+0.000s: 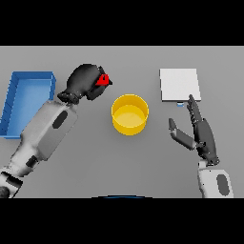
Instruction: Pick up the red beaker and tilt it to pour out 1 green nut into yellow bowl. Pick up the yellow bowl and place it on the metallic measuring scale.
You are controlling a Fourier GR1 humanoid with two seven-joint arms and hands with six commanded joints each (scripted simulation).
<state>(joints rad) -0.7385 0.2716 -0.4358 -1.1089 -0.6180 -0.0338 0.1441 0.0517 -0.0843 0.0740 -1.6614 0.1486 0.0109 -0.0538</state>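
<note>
Right hand (202,131) open, empty; left hand (86,82) wraps, mostly hides red beaker (103,79).

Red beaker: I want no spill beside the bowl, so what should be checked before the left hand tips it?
1. Left hand closed round the red beaker: ok.
2. Beaker over the yellow bowl: not ok, it is up and to the left.
3. Green nut in beaker: cannot tell.
4. Bowl upright, nothing in it: ok.
5. Right hand open, clear of bowl: ok.
6. Measuring scale free: ok.
</note>
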